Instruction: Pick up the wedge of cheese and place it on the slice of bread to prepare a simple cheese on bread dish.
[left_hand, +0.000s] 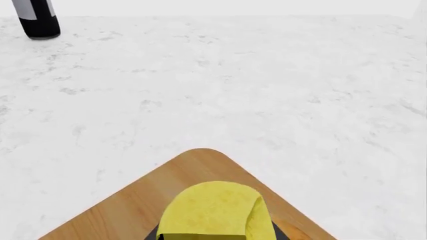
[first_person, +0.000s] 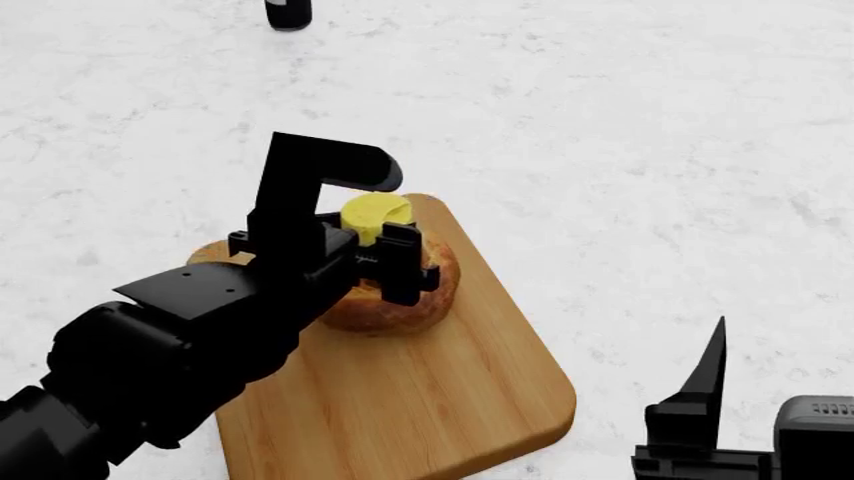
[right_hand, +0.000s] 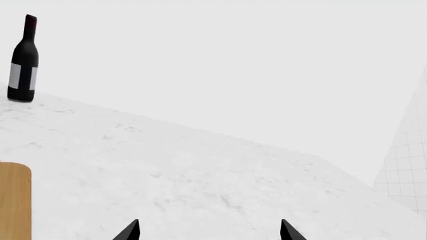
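Head view: black left gripper (first_person: 367, 245) clamps the bright-yellow cheese wedge (first_person: 375, 214) over the golden-brown ring-shaped bread bun (first_person: 430, 296); right gripper (right_hand: 209, 231) spread, empty; dark bottle's (right_hand: 23, 62) grey label blank.

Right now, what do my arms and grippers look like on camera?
Both arms are matte black with no visible cables or markings. The left arm has chunky, blocky segments and an angular bracket above the left gripper. The right gripper shows a tapered, pointed finger beside a smooth black housing.

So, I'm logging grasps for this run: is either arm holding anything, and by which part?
The left gripper holds the wedge of cheese by its lower sides, over the slice of bread. The right gripper is open, empty.
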